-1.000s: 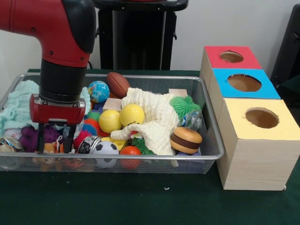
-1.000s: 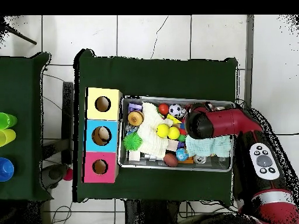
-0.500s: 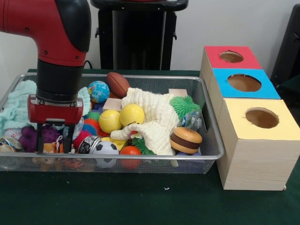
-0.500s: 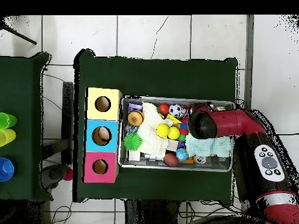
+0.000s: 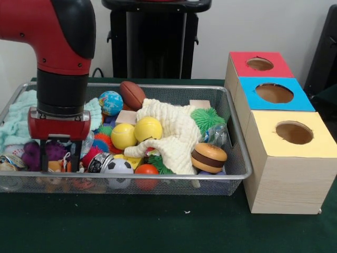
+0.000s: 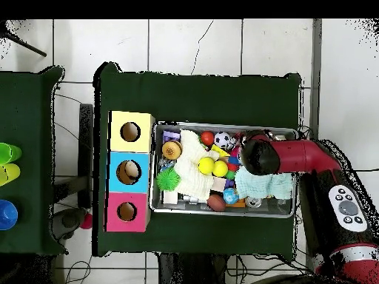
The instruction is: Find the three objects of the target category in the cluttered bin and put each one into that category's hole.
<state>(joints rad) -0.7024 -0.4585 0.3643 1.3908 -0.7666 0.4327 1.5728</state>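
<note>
Your red-and-black gripper hanging in silver wire-mesh bin, black fingers spread, straddling small orange plush toy beside purple spiky ball.

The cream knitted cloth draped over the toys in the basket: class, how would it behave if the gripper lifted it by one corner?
The cream cloth sags beside the yellow balls, so it is probably floppy and would hang. Its loose knit looks light and easy to pinch. It might drag neighbours such as the toy burger.

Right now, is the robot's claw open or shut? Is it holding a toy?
Gripper: open, fingers down in the cluttered bin on either side of a small orange plush toy. It is not gripping the toy.
</note>
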